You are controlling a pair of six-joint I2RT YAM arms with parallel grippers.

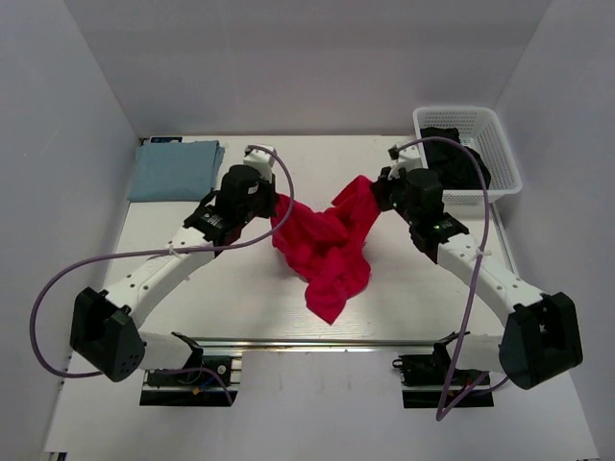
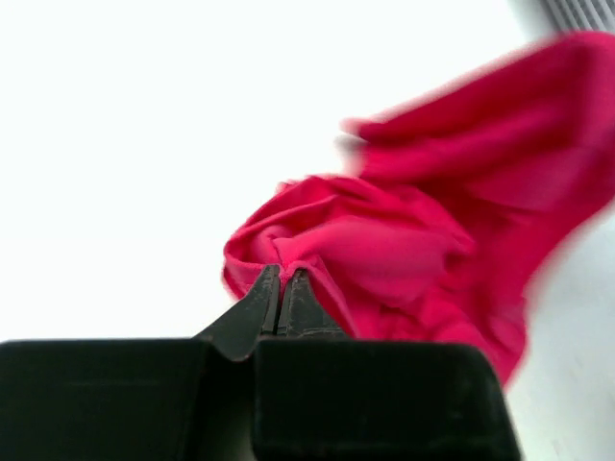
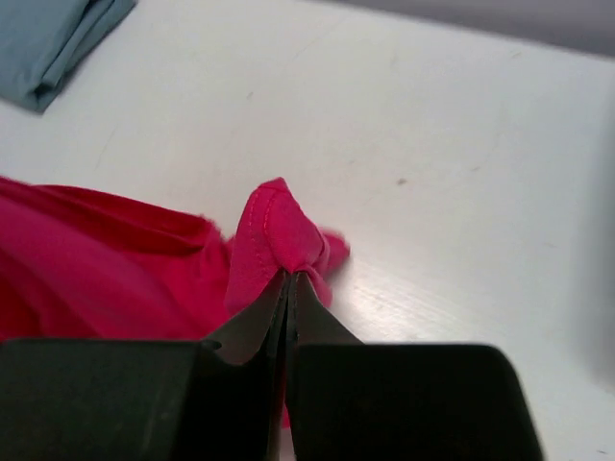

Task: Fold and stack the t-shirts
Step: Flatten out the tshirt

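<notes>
Found crimson t-shirt (image 1: 327, 252) bunched at mid-table (image 1: 240, 298), pinched at two upper edges, sagging between them with its tail lying on the surface. Judged step as spreading the cloth for folding. Recommended drawing both holds apart evenly and level, lifting only enough to free the tail, then laying flat without twist. Advised checking that each pinch took hem, not a gathered wad. Logged left gripper (image 2: 282, 288) closed tight on a fold of red cloth, arm reached forward and inward, wrist tipped down. Logged right gripper (image 3: 290, 286) likewise clamped on a small red peak, well above the tabletop, arm mirrored inward. Listed pale blue-grey t-shirt (image 1: 175, 169) folded at far left, and white basket (image 1: 500, 144) at far right, something dark inside.
</notes>
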